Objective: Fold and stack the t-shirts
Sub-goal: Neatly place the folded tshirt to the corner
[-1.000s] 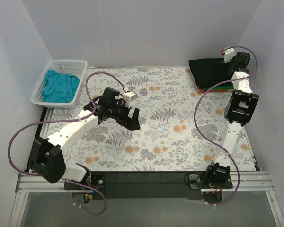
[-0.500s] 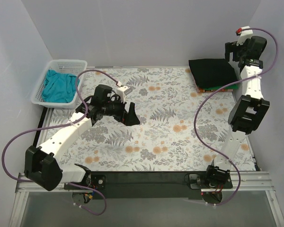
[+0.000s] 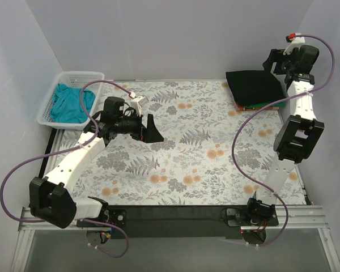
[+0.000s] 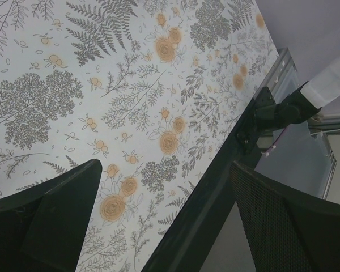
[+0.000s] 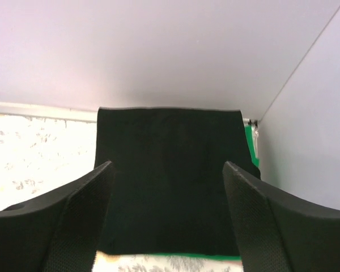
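Left hand [image 3: 149, 129] released, empty, over tabletop [image 3: 204, 158]. Right hand [image 3: 273, 61] released, empty, hovers above folded black t-shirt [image 3: 255, 86] at far right corner. Green t-shirt [image 3: 265, 105] apparently beneath, only edge showing. Teal t-shirt [image 3: 71, 105] crumpled in white basket [image 3: 79, 75], far left.

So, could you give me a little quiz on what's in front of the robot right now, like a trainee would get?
1. True or false: the left hand and the right hand are both open and hold nothing.
2. Fill in: under the folded black t-shirt shows the edge of a ___ t-shirt.
3. The teal t-shirt lies: A) in the white mesh basket; B) in the right hand; C) on top of the black t-shirt.

Key: 1 true. 2 green: the green t-shirt peeks out below the black one. 3 A.
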`<state>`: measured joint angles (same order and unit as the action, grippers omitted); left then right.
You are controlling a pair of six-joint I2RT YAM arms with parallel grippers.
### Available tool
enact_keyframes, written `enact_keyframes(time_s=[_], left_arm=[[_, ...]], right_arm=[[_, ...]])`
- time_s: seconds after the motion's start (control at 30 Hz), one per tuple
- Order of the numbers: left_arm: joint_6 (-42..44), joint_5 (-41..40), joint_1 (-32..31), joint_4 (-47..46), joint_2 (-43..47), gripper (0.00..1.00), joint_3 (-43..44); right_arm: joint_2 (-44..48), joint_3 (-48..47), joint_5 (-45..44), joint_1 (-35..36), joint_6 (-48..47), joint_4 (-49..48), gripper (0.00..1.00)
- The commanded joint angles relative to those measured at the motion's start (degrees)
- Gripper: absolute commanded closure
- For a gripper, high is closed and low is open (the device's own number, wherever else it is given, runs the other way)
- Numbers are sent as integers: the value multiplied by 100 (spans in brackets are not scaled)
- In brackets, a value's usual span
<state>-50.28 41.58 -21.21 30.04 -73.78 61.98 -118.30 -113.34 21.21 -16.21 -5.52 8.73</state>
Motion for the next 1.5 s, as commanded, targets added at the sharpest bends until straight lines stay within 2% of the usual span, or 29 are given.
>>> enact_keyframes(time_s=[0.0,0.03,0.07,0.13,0.17,0.27,0.37,0.53,0.83,0.97,1.0,1.07,1.23,1.33,1.47], left_arm=[[-17,201,73,168,65,3,87],[18,192,91,221,22,3,104],[79,184,117,300,-13,3,104],[115,183,170,362,-101,2,131],[133,175,214,423,-136,2,139],[177,175,328,528,-286,2,209],[168,227,459,581,-400,2,280],[177,376,592,643,-558,2,324],[159,544,697,661,-629,2,368],[124,623,706,643,-629,2,421],[106,640,697,617,-594,2,412],[98,667,697,573,-550,2,377],[-43,720,697,424,-269,2,131],[-61,641,697,406,-120,2,78],[-96,597,697,432,21,2,8]], right_arm=[[-351,22,6,-5,507,-1071,18],[-447,14,-55,-5,638,-1302,23],[-666,-47,-64,3,814,-1495,32],[-956,-275,-73,4,912,-1742,41],[-1315,-477,-73,-5,1025,-1735,50],[-1878,-996,-266,-5,1184,-1761,57],[-2267,-1173,-477,-32,1404,-1840,57],[-2452,-813,-1048,-172,1799,-2130,59],[-2294,-558,-1173,-410,1388,-2157,56],[-1646,-102,-1050,-410,519,-2156,54],[-1487,256,-971,-410,308,-2156,52],[-951,610,-839,-410,122,-2156,48],[77,1752,-882,-418,-379,-2148,47],[342,2192,-934,-418,-573,-2156,47],[282,2264,-1084,-418,-661,-2148,47]])
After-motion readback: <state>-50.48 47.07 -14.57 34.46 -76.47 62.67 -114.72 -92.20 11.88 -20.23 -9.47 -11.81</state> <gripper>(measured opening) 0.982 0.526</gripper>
